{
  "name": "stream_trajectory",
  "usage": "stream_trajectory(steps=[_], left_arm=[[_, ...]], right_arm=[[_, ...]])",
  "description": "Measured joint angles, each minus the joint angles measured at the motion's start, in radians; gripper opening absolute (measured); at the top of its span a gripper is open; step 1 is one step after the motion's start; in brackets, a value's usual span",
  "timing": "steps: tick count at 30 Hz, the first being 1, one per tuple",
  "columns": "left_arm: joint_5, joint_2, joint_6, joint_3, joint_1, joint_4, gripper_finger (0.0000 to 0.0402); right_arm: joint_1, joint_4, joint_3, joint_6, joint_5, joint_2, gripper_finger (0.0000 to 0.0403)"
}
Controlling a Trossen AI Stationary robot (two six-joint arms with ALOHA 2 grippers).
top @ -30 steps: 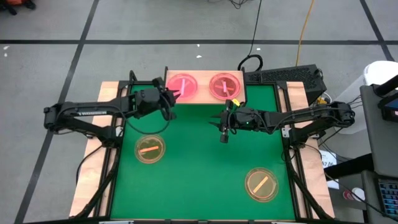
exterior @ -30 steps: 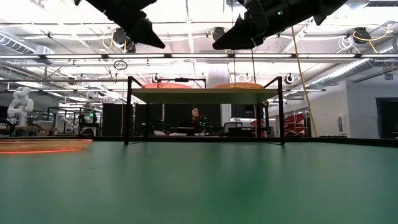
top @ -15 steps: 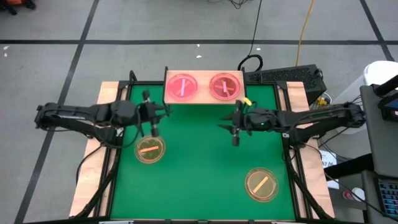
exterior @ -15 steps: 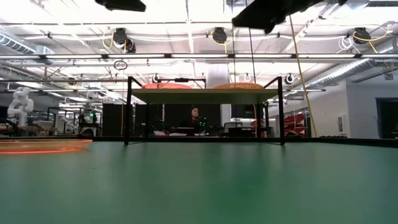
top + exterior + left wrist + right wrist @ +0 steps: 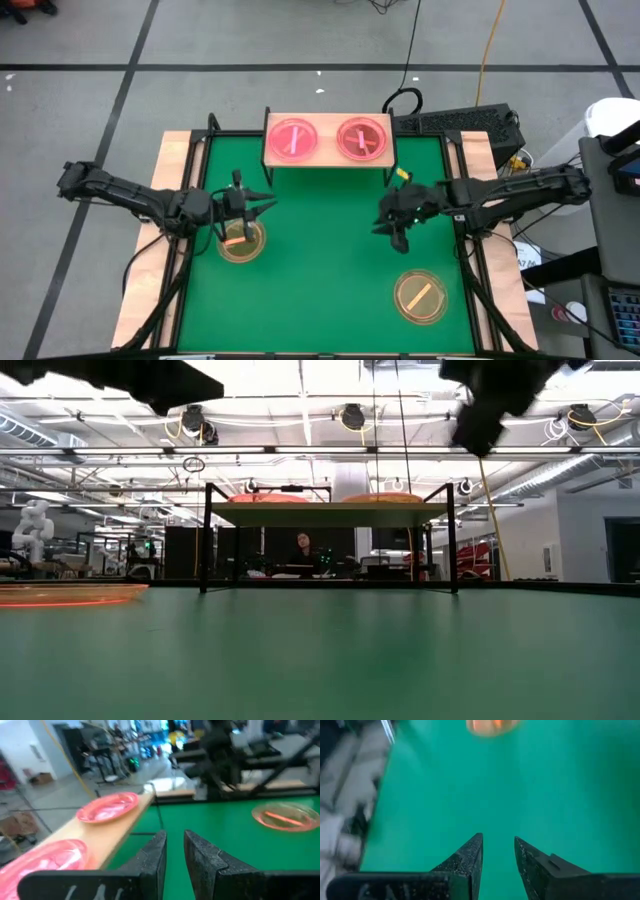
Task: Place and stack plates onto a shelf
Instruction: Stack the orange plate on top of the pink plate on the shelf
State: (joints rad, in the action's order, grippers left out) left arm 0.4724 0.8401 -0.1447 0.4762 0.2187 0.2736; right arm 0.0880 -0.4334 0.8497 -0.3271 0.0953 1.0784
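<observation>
**Two plates shelved, two waiting on the mat**

High view: the shelf at the mat's 12 o'clock edge carries two pink plates side by side, one on its left half, one on its right. Two amber plates lie on the mat: one toward 9 o'clock, one toward 5 o'clock. The left gripper hangs just at the 12 o'clock rim of the near amber plate, whose orange bar runs roughly 9-to-3. The right gripper sits at about 11 o'clock from the other amber plate, whose bar slants 7-to-1, and is still apart from it. Each arm is nearer its own plate.

Low view: the shelf stands mid-table with both pink plates on top; the left amber plate lies flat at the far left.

Left wrist view: the fingers stand a narrow gap apart, pinching nothing.

Right wrist view: the fingers are likewise slightly parted and empty, an amber plate blurred ahead.
</observation>
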Motion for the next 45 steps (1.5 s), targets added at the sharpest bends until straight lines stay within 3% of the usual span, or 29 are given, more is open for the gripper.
stream_trajectory(steps=[5,7,15,17,27,41,45], left_arm=[[0.013,-0.002,-0.004,-0.035,-0.018,0.099,0.0074],[0.013,-0.001,-0.006,-0.035,-0.018,0.097,0.0074],[0.011,-0.001,-0.001,-0.036,-0.018,0.086,0.0074],[0.011,-0.001,-0.002,-0.036,-0.018,0.074,0.0074],[0.009,-0.001,-0.003,-0.036,-0.018,0.067,0.0074],[0.009,-0.001,0.006,-0.036,-0.018,0.067,0.0074],[0.008,-0.001,0.016,-0.036,-0.018,0.068,0.0074]], right_arm=[[0.029,-0.173,-0.030,-0.003,0.023,0.073,0.0096],[0.038,-0.179,-0.067,-0.011,0.083,0.099,0.0096],[0.093,0.048,-0.275,-0.215,0.430,0.136,0.0096],[0.117,0.107,-0.323,-0.256,0.465,0.133,0.0096],[0.184,0.196,-0.417,-0.208,0.347,0.130,0.0095],[0.173,0.205,-0.417,-0.211,0.349,0.046,0.0095],[0.167,0.205,-0.417,-0.200,0.266,0.013,0.0095]])
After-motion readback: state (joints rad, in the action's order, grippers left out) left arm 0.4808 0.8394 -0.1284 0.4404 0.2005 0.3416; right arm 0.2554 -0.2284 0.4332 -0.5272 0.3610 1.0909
